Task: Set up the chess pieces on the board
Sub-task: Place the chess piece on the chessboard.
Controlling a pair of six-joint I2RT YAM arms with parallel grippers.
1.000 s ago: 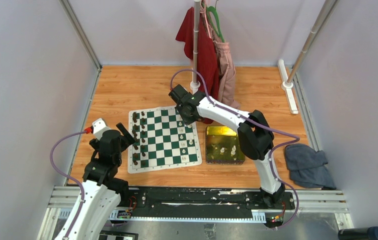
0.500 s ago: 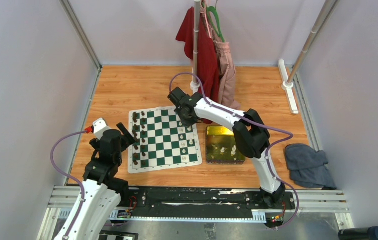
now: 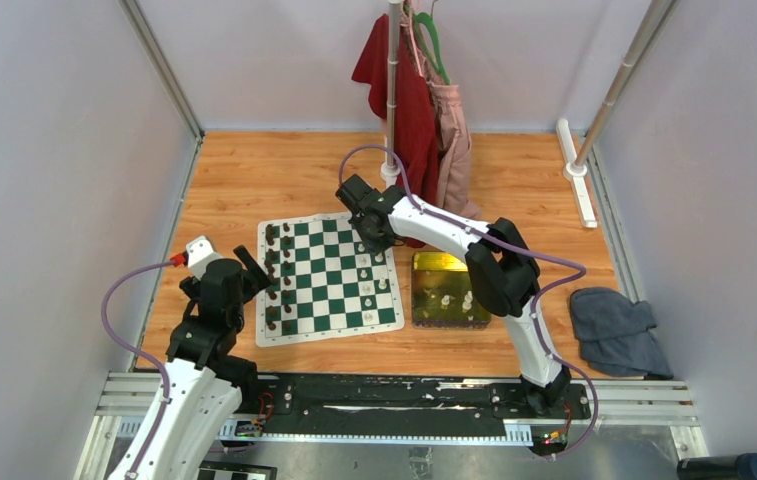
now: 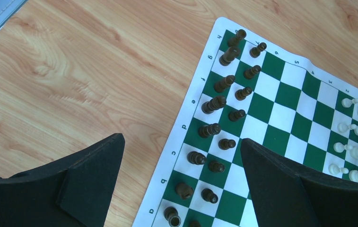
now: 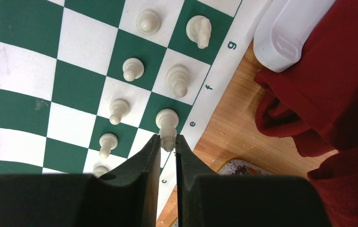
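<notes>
Chess pieces point(image 5: 133, 68) in cream line part of one edge of the board point(image 5: 25, 71), and the right claw point(image 5: 168, 144) has hold of one. Its two dark fingers point(image 5: 149, 158) are drawn in narrow around the head of a tall piece point(image 5: 167, 120) whose base sits over the green edge square marked e. Whether that base is down on the mat or a shade above it I cannot tell, and the fingers hide its crown.

Just beyond it along the same edge stand a bishop point(image 5: 178, 78) on f and a knight point(image 5: 199, 30) on g, with a line of pawns point(image 5: 119, 109) one row in. Past the border lie the white foot of a clothes stand point(image 5: 285, 33) and a red garment point(image 5: 328, 94).

At the board's opposite edge the left claw point(image 4: 180, 142) hangs spread wide and empty by the dark chessmen point(image 4: 213, 104), whose two rows look complete.

My reading: the dark side is done and the cream side is partway — a few cream pieces lie in the yellow-green tray point(image 3: 441, 262) just beside the board. From overhead I cannot count how many squares are unfilled. Letting go cleanly would come next, then more trips to the tray.
</notes>
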